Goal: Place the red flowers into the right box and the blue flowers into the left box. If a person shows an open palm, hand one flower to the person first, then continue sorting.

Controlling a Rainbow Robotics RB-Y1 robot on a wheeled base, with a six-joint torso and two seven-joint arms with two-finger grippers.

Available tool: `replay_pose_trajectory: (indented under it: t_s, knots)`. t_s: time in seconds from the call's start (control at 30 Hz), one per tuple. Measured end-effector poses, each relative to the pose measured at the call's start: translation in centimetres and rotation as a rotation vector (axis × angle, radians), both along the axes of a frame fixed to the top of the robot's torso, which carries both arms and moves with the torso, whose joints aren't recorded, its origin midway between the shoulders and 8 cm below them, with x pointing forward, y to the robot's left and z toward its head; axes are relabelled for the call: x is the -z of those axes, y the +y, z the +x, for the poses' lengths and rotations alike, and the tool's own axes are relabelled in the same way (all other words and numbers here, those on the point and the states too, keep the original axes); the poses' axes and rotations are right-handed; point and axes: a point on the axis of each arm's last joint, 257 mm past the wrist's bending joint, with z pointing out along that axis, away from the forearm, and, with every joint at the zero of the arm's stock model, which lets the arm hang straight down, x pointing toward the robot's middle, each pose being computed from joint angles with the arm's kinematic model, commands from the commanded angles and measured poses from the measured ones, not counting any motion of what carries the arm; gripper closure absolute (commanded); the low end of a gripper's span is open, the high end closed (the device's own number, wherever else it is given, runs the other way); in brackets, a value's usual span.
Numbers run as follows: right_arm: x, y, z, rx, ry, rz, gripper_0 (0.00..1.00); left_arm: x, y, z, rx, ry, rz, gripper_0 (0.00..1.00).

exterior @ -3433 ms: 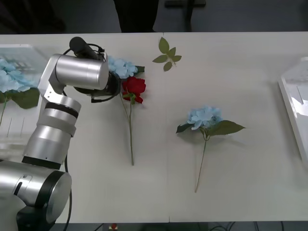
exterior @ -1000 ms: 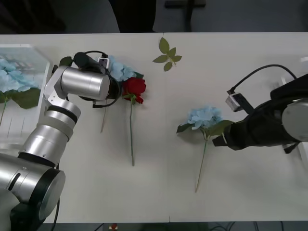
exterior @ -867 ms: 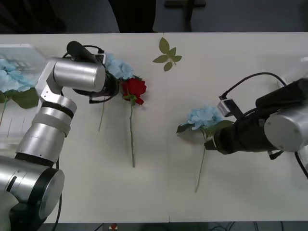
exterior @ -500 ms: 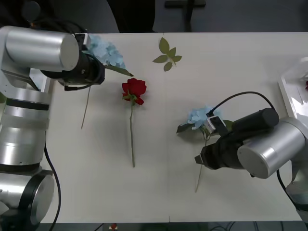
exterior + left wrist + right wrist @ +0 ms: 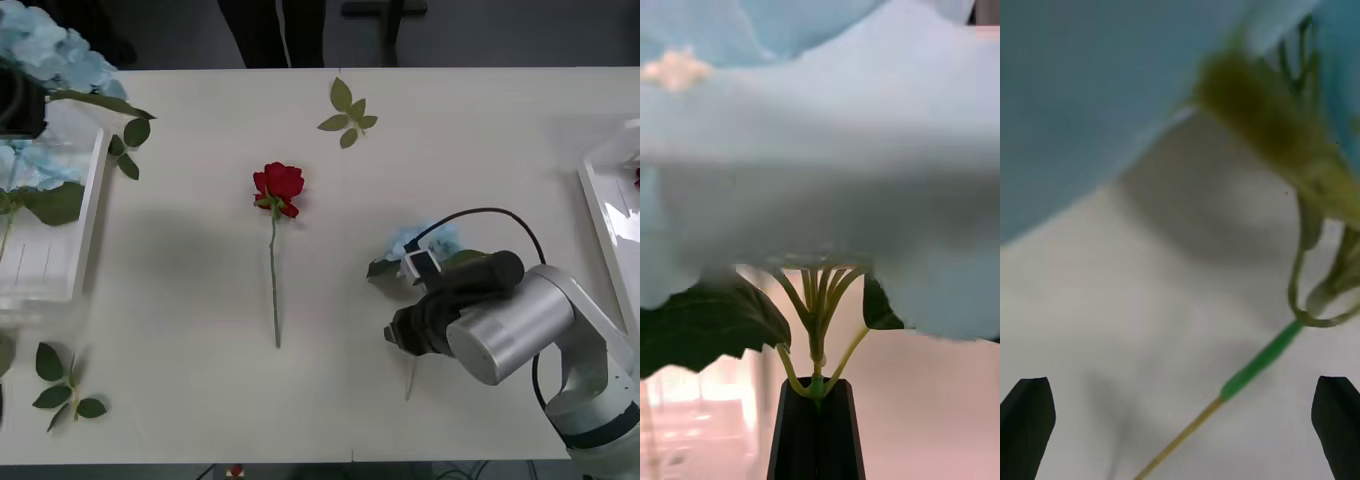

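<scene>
Front: white surface carrying one red rose, lying mid-left, stem toward robot. Left box at left edge holding blue flowers. Right box at far right. Right gripper hovering over a blue flower on surface. No legible writing.
R wrist: jaws standing wide, straddling stem.
L wrist: left gripper jaws clamping raised blue flower stem.

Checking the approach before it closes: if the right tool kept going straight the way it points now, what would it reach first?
Most likely the green stem of the blue flower on the table; it lies between the right tool's open fingers, though depth is unclear.
</scene>
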Motion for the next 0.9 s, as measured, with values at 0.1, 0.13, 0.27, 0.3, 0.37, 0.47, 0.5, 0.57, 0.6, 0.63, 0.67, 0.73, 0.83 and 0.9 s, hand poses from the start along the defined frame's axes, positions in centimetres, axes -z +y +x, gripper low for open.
replay_pose_trajectory:
  t_s: [0.1,0.13,0.27,0.3,0.37,0.47,0.5,0.57,0.6,0.63,0.67,0.73,0.83,0.9]
  knots:
    - [0.5,0.2,-0.2,-0.011,0.001,-0.013,0.00,0.1,4.0,-0.7,-0.047,-0.033,0.013,1.00]
    - [0.5,0.3,-0.3,-0.014,0.002,-0.016,0.01,0.3,5.3,-1.0,-0.062,-0.044,0.016,1.00]
    - [0.6,0.4,-0.4,-0.016,0.003,-0.016,0.28,2.0,10.8,-2.7,-0.129,-0.059,0.037,1.00]
    - [0.7,0.4,-0.3,-0.015,0.001,-0.016,0.40,2.4,12.2,-3.0,-0.139,-0.066,0.046,1.00]
    - [0.9,0.2,-0.1,-0.011,-0.007,-0.018,0.70,3.2,15.3,-3.4,-0.147,-0.072,0.068,1.00]
    - [1.3,0.0,0.3,-0.005,-0.016,-0.016,1.00,4.3,19.4,-3.5,-0.168,-0.080,0.087,1.00]
    - [1.5,-0.1,0.5,-0.003,-0.019,-0.013,1.00,4.7,20.6,-3.3,-0.190,-0.087,0.083,1.00]
    - [1.9,-0.2,0.6,0.001,-0.021,-0.011,1.00,5.4,22.9,-2.8,-0.236,-0.108,0.073,1.00]
    - [2.0,-0.2,0.6,0.002,-0.021,-0.011,1.00,5.9,23.9,-2.6,-0.255,-0.114,0.071,1.00]
    - [2.1,-0.3,0.6,0.003,-0.019,-0.013,1.00,6.4,24.6,-2.6,-0.267,-0.114,0.072,1.00]
    - [2.1,-0.3,0.6,0.003,-0.019,-0.013,1.00,6.9,25.2,-2.4,-0.275,-0.113,0.074,1.00]
    - [2.1,-0.4,0.7,0.004,-0.020,-0.015,1.00,7.9,26.0,-2.0,-0.277,-0.110,0.073,1.00]
    - [2.1,-0.4,0.7,0.004,-0.020,-0.015,1.00,8.9,26.4,-0.7,-0.287,-0.120,0.034,1.00]
    - [2.1,-0.4,0.7,0.004,-0.020,-0.015,1.00,9.1,26.6,0.2,-0.298,-0.138,0.027,1.00]
